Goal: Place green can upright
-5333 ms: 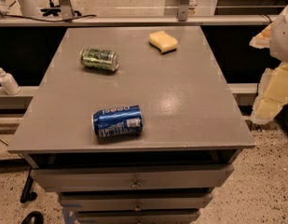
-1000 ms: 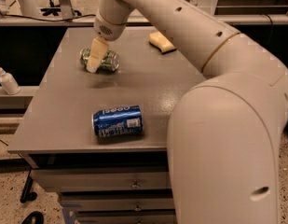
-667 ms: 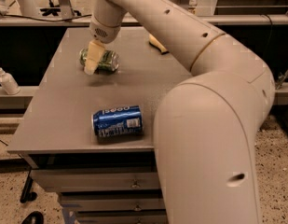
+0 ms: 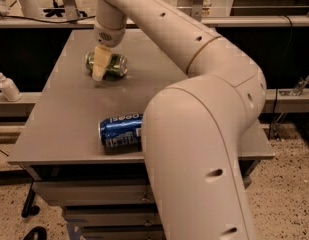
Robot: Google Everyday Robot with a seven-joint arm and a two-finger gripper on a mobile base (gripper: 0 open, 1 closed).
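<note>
The gripper (image 4: 100, 66) hangs over the green can (image 4: 115, 65), lying sideways at the table's (image 4: 64, 119) far left; whether the jaws grasp it cannot be told. A centred hold across its middle should precede tipping it upright.

Lab with grey workbench (image 4: 64, 134), speckled floor (image 4: 289, 204); pincer (image 4: 101, 67) at green can (image 4: 118, 65).

the single camera view looks from above and in front of the counter (image 4: 59, 129). it is raised past the near edge and tilted down toward the far edge. it is close enough that both near corners sit low in the picture, with floor showing beneath them. the robot's own arm (image 4: 194, 134) rises from the bottom right, very near the lens, and hides much of the counter's right side. it reaches away toward the far left corner, where the gripper (image 4: 100, 66) hangs at the green can (image 4: 114, 66).
</note>
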